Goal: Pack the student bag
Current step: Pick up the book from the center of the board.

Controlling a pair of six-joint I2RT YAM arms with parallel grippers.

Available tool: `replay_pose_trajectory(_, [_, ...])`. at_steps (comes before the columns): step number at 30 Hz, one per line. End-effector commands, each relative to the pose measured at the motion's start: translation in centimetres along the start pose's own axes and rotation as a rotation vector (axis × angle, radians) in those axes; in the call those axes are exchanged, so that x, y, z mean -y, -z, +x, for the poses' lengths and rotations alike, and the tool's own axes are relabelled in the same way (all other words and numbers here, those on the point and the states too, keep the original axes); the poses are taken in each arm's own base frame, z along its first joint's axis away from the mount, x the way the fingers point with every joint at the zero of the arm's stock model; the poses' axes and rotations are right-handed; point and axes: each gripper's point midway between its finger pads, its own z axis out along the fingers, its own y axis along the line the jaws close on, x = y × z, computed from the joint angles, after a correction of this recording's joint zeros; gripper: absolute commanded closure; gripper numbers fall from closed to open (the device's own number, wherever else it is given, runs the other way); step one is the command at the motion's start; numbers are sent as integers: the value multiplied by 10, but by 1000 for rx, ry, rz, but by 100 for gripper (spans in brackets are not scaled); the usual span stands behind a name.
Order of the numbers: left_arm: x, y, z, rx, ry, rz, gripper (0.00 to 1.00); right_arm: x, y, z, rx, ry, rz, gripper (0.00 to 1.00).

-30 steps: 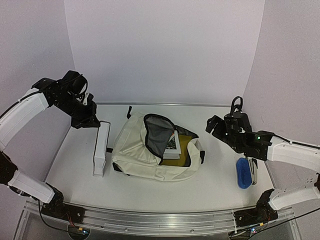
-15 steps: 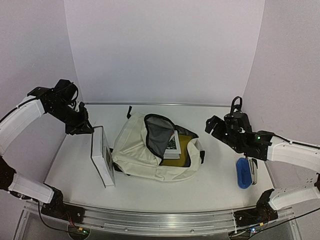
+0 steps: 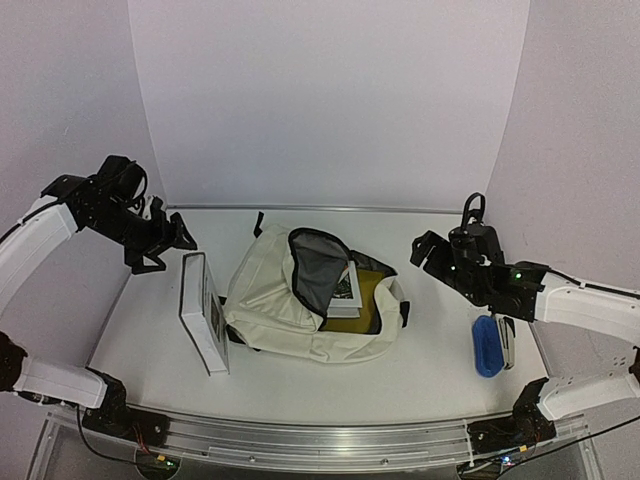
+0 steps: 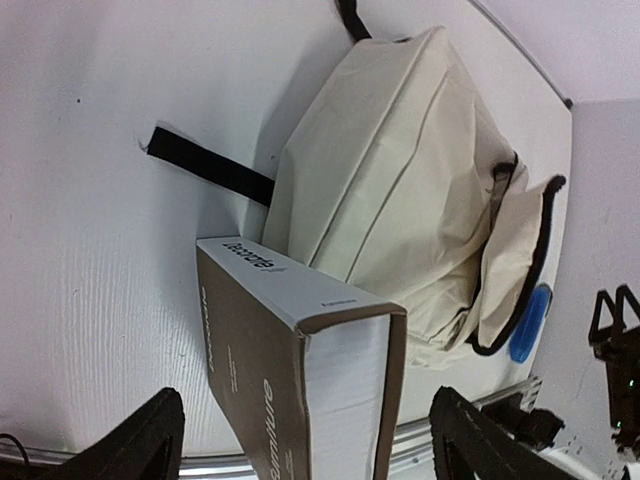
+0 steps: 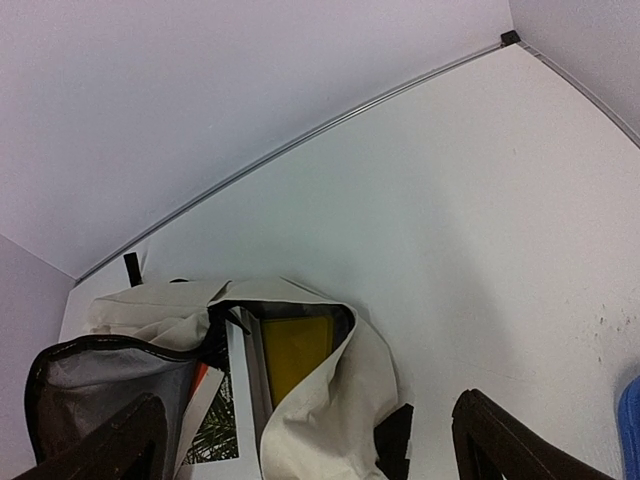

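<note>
1. The light is bright, even and diffuse, coming from overhead, and the white table (image 3: 430, 350) shows no hard glare.
2. Shadows are soft and faint, with a pale one hugging the student bag (image 3: 265, 290).
3. The overhead view is slightly soft and grainy.
4. The wrist views bend straight lines near their edges.
</note>
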Motion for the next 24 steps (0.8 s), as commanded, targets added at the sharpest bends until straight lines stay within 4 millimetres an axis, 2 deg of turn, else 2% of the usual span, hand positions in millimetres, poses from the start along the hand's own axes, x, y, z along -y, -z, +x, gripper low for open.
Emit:
replay_pose_trajectory(1, [11,5,-4,9,-27,53,7,-5,2,-7,12,-20,-8,2])
replay_pose_trajectory(3, [6,-1,0,-32,-28,25,1,-4,1,-7,11,-20,-7,2])
replay_pose_trajectory(9, [-3,-13,10,-100,-15,-13,0,-2,1,-6,11,-17,-1,2])
replay_pose_trajectory(14, [10,-21,13,-114,-34,28,0,1,1,-4,12,-9,7,2])
replay_pose_trajectory(19, [12,-35,22,-160,-63,-20,0,2,0,-3,12,-4,11,2])
replay_pose_trajectory(24, [-1,-35,22,-139,-84,-117,0,5,1,-2,13,-3,15,2])
